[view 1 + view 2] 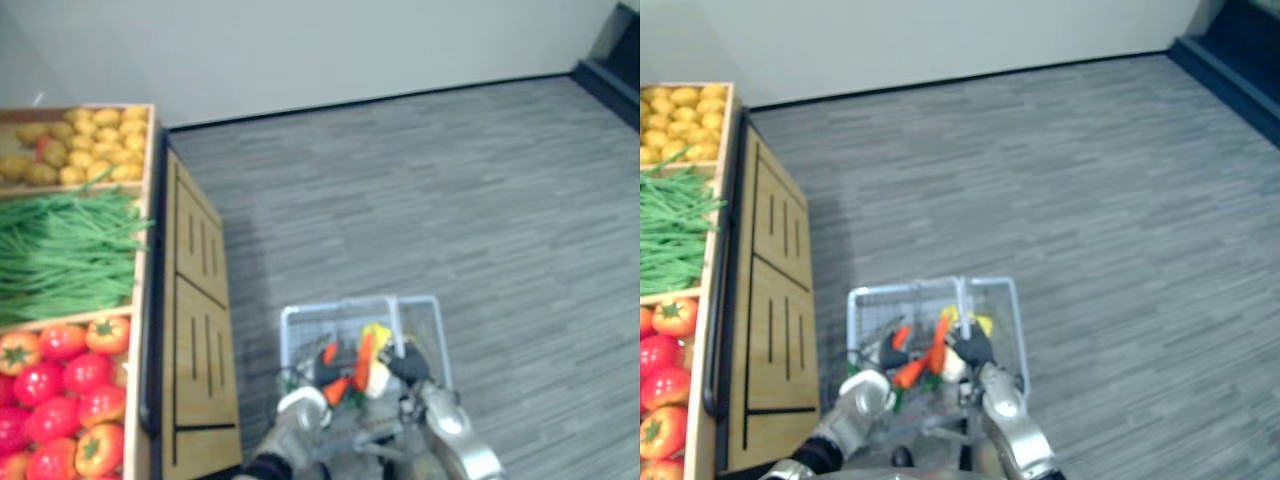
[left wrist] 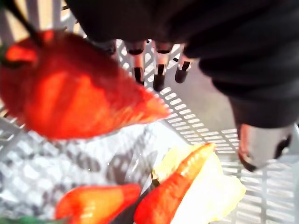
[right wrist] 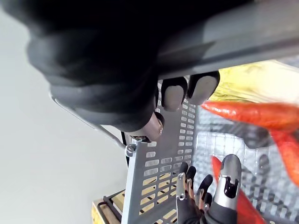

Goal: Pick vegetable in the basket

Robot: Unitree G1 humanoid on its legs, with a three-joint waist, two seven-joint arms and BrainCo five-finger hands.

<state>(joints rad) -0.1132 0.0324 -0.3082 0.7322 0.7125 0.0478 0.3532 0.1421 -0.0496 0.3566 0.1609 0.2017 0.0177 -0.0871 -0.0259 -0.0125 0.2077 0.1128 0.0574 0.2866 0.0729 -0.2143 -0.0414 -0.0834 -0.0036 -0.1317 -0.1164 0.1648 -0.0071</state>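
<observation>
Red vegetable (image 2: 70, 88) lies in basket (image 1: 350, 303), just beside left hand (image 2: 159, 77).

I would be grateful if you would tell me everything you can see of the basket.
The basket is light grey and rectangular, with perforated walls that look like plastic. It is upright and open on top, over the grey floor beside the wooden stand. A grey handle crosses its top, and the right robot hand curls round it. The left robot hand reaches inside, fingers straight. It holds red-orange peppers and something yellow.
</observation>
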